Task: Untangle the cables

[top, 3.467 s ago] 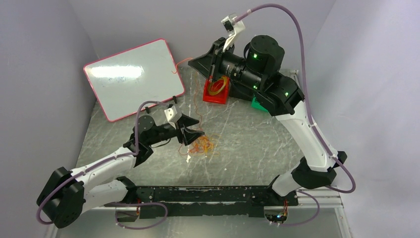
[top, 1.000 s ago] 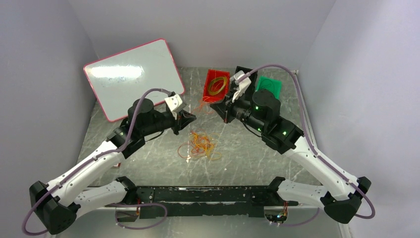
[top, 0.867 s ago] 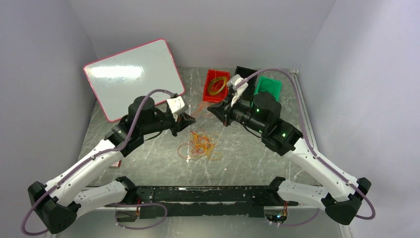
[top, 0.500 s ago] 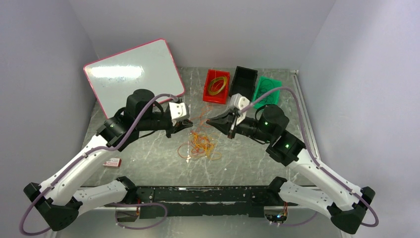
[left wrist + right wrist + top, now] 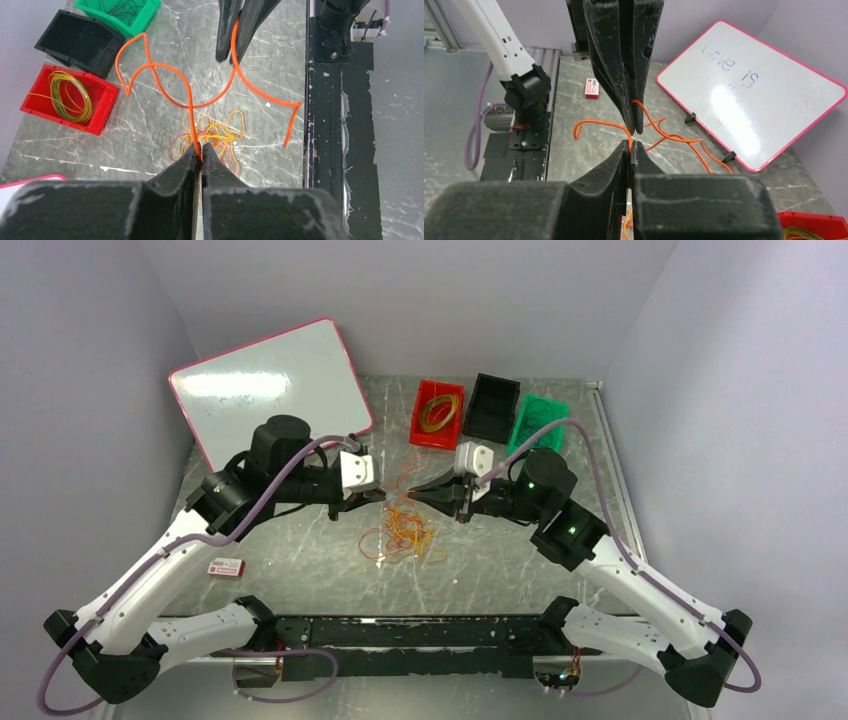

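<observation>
From above, the left gripper (image 5: pixel 377 497) and right gripper (image 5: pixel 424 494) meet almost tip to tip, just over the far edge of the cables (image 5: pixel 405 535), a loose yellow-and-orange heap on the table (image 5: pixel 520 560). Anything strung between the tips is too thin to trace here.

The left wrist view settles it. Its jaws are clenched on one orange cable (image 5: pixel 191 110), which rises from the tips, loops away and enters the right jaws opposite. One free end trails beyond the right jaws. The heap lies directly beneath the left tips.

In the right wrist view its own jaws are pinched shut on the same strand, with the left jaws just beyond.

This looks like drawing a single strand out. Next, the arms would need to part or lift it clear. The fingers hide whether it snags below.
</observation>
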### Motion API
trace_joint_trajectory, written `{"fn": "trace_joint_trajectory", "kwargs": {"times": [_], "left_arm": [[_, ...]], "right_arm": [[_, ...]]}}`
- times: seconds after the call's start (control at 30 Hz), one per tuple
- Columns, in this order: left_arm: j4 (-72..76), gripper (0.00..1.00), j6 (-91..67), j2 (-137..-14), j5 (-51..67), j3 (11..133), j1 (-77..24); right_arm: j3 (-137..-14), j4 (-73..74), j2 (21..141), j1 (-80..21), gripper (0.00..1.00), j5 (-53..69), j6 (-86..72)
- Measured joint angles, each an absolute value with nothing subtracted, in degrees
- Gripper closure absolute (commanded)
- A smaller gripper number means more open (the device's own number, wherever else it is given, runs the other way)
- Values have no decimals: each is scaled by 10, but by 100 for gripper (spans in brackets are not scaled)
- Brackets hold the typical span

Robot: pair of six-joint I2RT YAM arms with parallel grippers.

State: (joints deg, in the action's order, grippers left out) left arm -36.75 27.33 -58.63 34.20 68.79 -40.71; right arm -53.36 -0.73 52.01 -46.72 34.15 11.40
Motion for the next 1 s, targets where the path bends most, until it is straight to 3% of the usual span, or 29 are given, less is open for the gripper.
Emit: {"fn": "trace_joint_trajectory", "kwargs": {"times": [0.37,0.6,1.0], "left_arm": [[-443,93,314,-628,368,745,-407],[-471,93,323,-632,378,752,-407],[-492,93,331,-645,391,769,-407]], "right_arm": [[-547,-12,579,-467,79,354,163],[-570,-21,600,-467,65,356,181],[-581,-20,610,-467,61,380,197]]}}
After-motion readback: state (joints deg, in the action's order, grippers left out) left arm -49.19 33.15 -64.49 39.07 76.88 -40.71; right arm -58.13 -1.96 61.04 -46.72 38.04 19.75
